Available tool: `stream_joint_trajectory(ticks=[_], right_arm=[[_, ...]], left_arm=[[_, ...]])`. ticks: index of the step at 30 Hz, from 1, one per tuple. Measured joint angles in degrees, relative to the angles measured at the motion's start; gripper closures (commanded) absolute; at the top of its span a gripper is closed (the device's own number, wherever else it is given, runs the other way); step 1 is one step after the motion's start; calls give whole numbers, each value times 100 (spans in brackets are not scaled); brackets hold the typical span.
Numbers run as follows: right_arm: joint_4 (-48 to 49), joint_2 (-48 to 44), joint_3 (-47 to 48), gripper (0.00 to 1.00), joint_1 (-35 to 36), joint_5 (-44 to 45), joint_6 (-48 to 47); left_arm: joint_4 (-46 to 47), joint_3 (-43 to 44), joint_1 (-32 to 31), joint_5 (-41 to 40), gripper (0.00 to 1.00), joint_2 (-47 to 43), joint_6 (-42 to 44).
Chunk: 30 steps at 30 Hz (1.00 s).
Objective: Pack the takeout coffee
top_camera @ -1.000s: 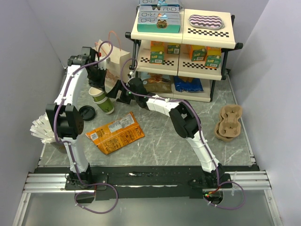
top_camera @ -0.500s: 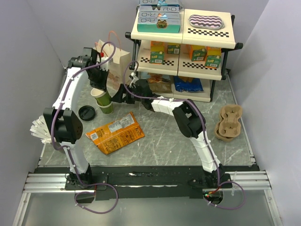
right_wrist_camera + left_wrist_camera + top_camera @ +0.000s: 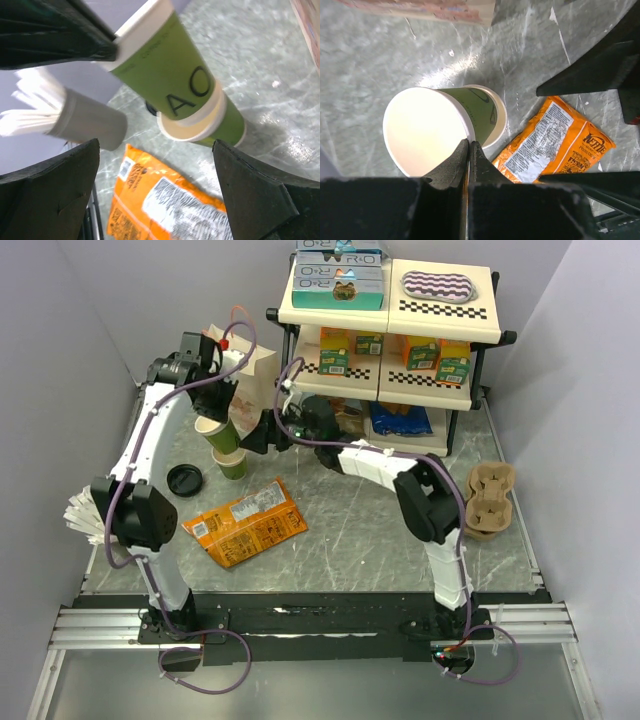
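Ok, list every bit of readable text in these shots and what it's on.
"AO": upper green cup, large dark letters.
"FUN...": orange snack bag, cut off; logo reads "Kettle", fine print unreadable.
"R O", roughly: teal boxes on the top shelf.
Cartons below: too small to read.

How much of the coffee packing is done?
Not much. Neither cup is in the bag yet. Right now the left gripper pinches the rim of the top cup, whose bottom is tilted just above the lower cup. The right gripper is open beside that one. The black lid lies apart on the table. Probably left: put the lid on, bag the coffee.
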Motion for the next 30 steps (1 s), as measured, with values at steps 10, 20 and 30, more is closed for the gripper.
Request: stream_joint_trajectory(ticks=[10, 20, 30], right_arm=[[-398, -1770, -1169, 0, -315, -136, -710], [-2437, -5031, -2780, 0, -1349, 450, -1998], [-3906, -7044, -3880, 0, -2151, 1379, -2898]], left_arm=[[-46, -173, -201, -254, 99, -1032, 160], [-157, -1276, -1849, 205, 99, -2223, 376], [409, -1449, -4022, -31, 99, -1222, 544]])
